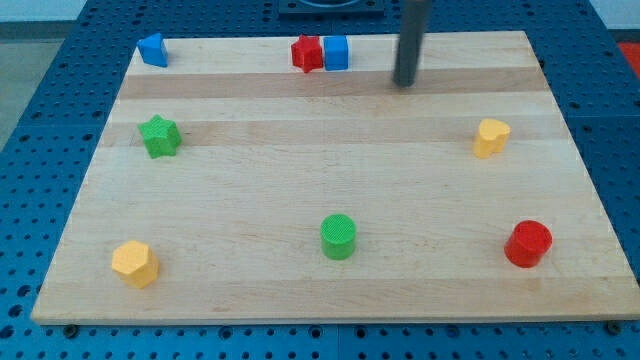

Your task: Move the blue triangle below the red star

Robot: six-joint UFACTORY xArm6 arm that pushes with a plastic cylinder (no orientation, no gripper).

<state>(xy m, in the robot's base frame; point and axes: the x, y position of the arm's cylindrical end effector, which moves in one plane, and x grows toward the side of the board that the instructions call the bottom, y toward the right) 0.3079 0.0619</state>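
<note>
Your tip (405,84): bare rod end, no jaws to open or close, standing free near the board's (300,290) top edge, right of the blue cube (337,52).
Blue triangle (152,49): top-left corner, well apart from your tip.
Red star (306,54): top centre, touching the cube, so approach is cramped.
Star's points hard to make out; rod's upper part cut off.

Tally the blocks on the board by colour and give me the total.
Blue: 2, blue triangle and blue cube
Red: 2, red star and red cylinder
Green: 2, green star and green cylinder
Yellow: 2, and
Total: 8
</note>
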